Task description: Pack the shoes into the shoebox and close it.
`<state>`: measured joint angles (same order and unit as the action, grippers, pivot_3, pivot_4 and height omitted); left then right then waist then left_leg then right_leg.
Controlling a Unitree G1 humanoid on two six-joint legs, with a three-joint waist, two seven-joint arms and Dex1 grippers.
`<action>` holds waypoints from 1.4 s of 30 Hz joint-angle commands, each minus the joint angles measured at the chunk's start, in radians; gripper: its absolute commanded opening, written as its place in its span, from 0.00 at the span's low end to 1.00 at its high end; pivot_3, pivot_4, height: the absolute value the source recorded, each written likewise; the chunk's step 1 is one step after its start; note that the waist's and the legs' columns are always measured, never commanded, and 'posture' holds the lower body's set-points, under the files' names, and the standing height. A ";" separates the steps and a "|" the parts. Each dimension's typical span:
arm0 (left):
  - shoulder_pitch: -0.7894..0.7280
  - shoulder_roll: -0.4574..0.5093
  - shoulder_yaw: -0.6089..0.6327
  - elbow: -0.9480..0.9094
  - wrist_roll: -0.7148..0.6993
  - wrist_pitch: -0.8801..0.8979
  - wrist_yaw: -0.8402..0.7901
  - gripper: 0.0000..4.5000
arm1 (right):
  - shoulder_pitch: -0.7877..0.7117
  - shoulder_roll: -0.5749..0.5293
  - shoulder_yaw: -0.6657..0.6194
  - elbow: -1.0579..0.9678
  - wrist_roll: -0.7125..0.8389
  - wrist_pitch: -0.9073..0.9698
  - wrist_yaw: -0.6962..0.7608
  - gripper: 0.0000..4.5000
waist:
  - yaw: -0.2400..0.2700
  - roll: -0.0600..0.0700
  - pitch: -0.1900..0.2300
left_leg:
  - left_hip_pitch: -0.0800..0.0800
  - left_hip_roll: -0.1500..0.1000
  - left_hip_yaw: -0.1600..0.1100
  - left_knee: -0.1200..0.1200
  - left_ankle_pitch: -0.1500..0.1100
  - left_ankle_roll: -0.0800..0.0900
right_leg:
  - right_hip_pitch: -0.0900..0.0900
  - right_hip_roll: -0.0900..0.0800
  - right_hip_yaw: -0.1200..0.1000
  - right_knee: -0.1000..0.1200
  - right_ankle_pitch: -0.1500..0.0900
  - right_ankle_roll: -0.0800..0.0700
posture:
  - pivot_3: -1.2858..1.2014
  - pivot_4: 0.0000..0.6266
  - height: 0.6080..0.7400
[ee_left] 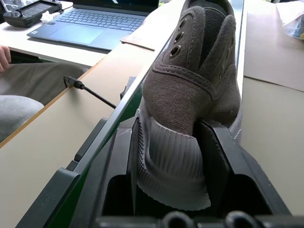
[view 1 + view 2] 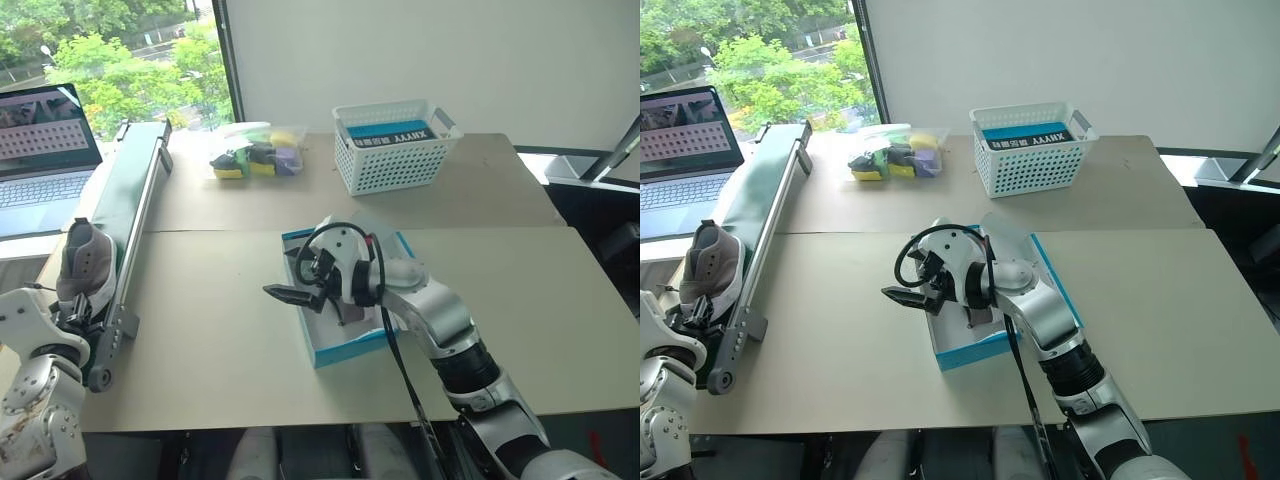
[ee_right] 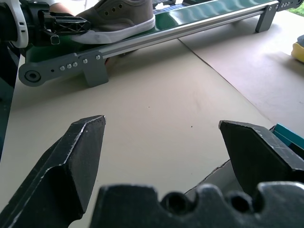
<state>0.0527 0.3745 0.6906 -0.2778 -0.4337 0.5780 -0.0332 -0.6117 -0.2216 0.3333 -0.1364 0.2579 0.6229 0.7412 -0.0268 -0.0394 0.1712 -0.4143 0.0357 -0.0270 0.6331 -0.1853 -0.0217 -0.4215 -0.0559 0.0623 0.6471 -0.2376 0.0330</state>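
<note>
A grey sneaker [image 2: 87,262] rests on the near end of a green conveyor belt [image 2: 137,190] that runs along the robot's left side of the table [image 2: 220,340]. The left gripper [image 1: 171,156] is closing on the toe of this sneaker: in the left wrist view its two black fingers [image 1: 216,152] are on either side of the rubber toe cap, and the heel points away from the wrist. The blue shoebox [image 2: 985,350] lies open on the table in front of the robot, near the middle, its white inner faces visible and a dark grey shape, partly hidden by the arm, lying inside it. The right gripper [image 2: 297,294] hangs over the left edge of the shoebox, pointing toward the conveyor, with its fingers [image 3: 78,156] spread wide and nothing between them. At the far side of the table stand a white lattice basket [image 2: 393,146] and, to its left, a clear bag of yellow, purple and dark items [image 2: 256,156]. A laptop [image 2: 40,150] sits on a separate surface beyond the conveyor, to the robot's left.
</note>
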 commanded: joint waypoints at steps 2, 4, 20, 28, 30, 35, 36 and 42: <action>-0.012 0.002 -0.013 -0.014 -0.014 -0.011 -0.014 0.17 | -0.024 0.004 -0.031 -0.017 0.017 -0.004 -0.003 1.00 | 0.002 0.000 0.000 | 0.000 0.000 0.000 0.000 0.000 0.000 | 0.000 0.000 0.000 0.000 0.000 0.000 | 0.52 0.24 0.93; -0.014 0.003 -0.015 -0.012 -0.013 -0.009 -0.014 0.12 | -0.024 0.004 -0.032 -0.017 0.016 -0.004 -0.004 1.00 | 0.004 0.000 0.000 | 0.000 0.000 0.000 0.000 0.000 0.000 | 0.000 0.000 0.000 0.000 0.000 0.000 | 0.52 0.24 0.93; -0.065 -0.059 -0.035 -0.118 -0.045 -0.108 0.007 0.04 | -0.038 0.015 -0.041 0.012 0.014 0.003 -0.027 1.00 | 0.009 -0.001 0.000 | -0.001 0.000 0.000 0.000 0.000 0.000 | 0.000 0.000 0.000 -0.001 0.000 0.000 | 0.52 0.24 0.93; -0.078 -0.114 -0.039 -0.215 -0.216 -0.100 -0.037 0.04 | -0.059 0.030 -0.056 0.048 0.016 0.006 -0.039 1.00 | -0.007 -0.001 0.000 | -0.001 0.000 0.000 0.000 0.000 0.000 | -0.001 0.000 0.000 -0.001 0.000 0.000 | 0.52 0.24 0.93; -0.058 -0.113 -0.072 -0.258 -0.283 -0.061 -0.072 0.04 | -0.085 0.076 -0.123 0.083 0.072 0.092 -0.083 1.00 | -0.015 -0.001 0.000 | -0.001 0.000 0.000 0.000 0.000 0.000 | -0.001 0.000 0.000 -0.001 0.000 0.000 | 0.52 0.24 0.93; -0.015 -0.118 -0.173 -0.308 -0.333 -0.021 -0.101 0.04 | -0.252 0.233 -0.450 0.355 0.279 0.460 -0.280 1.00 | -0.021 -0.001 0.000 | -0.001 0.000 0.000 0.000 0.000 0.000 | 0.000 0.000 0.001 0.000 0.001 -0.001 | 0.52 0.24 0.93; -0.015 -0.125 -0.199 -0.316 -0.336 -0.016 -0.097 0.04 | -0.287 0.254 -0.505 0.405 0.315 0.515 -0.307 1.00 | -0.018 -0.001 0.000 | 0.000 0.001 0.000 0.000 0.000 0.000 | 0.000 0.001 0.001 0.000 0.001 -0.001 | 0.52 0.24 0.93; -0.009 -0.181 -0.335 -0.317 -0.311 -0.022 -0.080 0.04 | -0.434 0.335 -0.752 0.574 0.480 0.663 -0.421 1.00 | -0.016 -0.001 0.000 | -0.004 0.000 0.000 0.000 0.000 0.001 | -0.002 0.001 0.000 -0.002 0.001 -0.001 | 0.52 0.24 0.93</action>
<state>0.0455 0.1976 0.3822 -0.5467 -0.7478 0.5733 -0.1121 -1.0004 0.0945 -0.3494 0.4326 0.6650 1.2479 0.3464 -0.0426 -0.0402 0.1716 -0.4189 0.0360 -0.0270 0.6329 -0.1856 -0.0211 -0.4237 -0.0552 0.0625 0.6452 -0.2369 0.0327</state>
